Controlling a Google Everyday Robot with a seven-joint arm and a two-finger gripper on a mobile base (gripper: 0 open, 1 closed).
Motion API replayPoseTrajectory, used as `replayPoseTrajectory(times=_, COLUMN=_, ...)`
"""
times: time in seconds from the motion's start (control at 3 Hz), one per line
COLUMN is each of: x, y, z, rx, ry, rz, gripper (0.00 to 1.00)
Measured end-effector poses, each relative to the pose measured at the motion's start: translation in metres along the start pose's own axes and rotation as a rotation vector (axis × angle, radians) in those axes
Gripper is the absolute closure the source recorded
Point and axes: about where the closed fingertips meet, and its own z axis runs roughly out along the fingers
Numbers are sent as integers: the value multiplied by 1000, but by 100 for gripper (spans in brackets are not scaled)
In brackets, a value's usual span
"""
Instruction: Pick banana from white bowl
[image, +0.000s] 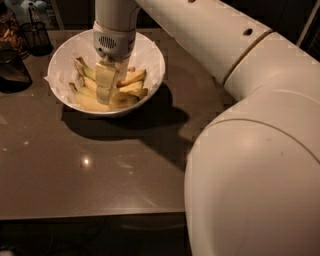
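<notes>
The white bowl (156, 59) stands at the far left of the dark table, lined with white paper. Several yellow banana pieces (131, 86) lie in it. My gripper (105, 90) reaches straight down from above into the middle of the bowl and sits among the bananas, touching or very close to them. The grey wrist housing (114, 44) hangs just above the bowl and hides part of its far rim. I cannot see whether a banana is gripped.
A dark wire-mesh cup (37, 36) stands behind the bowl at the far left, and a dark object (12, 70) sits left of the bowl. My large white arm (250, 150) fills the right side. The brown tabletop (100, 170) stretches to its front edge.
</notes>
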Motion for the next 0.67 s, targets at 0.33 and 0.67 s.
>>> replayPoseTrajectory(times=0.33, x=-4, y=-5, z=3, rx=-6, ry=-2, rz=6, gripper=31)
replayPoseTrajectory(times=0.67, x=-6, y=-10, z=10, rx=-29, ry=-5, rz=14, gripper=36)
